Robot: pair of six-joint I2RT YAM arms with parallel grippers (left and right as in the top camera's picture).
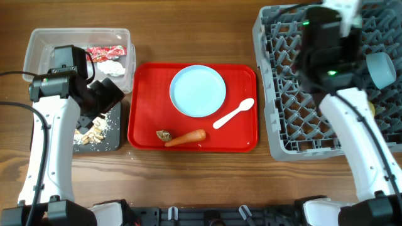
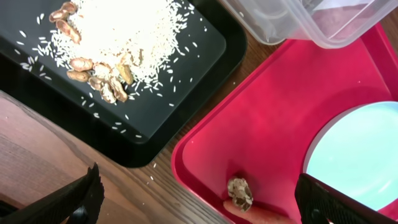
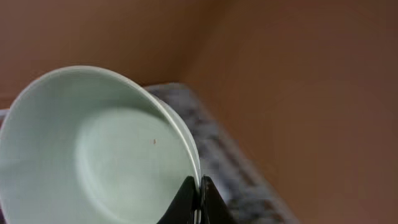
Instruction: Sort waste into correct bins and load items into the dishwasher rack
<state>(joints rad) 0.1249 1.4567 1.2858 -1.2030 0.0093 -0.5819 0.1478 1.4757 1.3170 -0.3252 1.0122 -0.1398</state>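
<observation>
Wooden worktop (image 1: 188,182) lies under both our arms. Our left fingers (image 2: 68,199) stand wide apart and hold nothing; in the wrist view, the brown scrap (image 2: 239,193) and the carrot (image 1: 186,137) on the red tray (image 2: 273,124) lie between them, untouched. Our right fingers (image 3: 185,205) pinch the rim of a light blue bowl (image 3: 93,155) above the grey rack (image 1: 282,125), far right.

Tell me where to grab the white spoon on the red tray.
Grip the white spoon at mid-handle, from above, pinching across its width. It lies flat and diagonal on the red tray, its handle slim with bare tray on both sides.
</observation>
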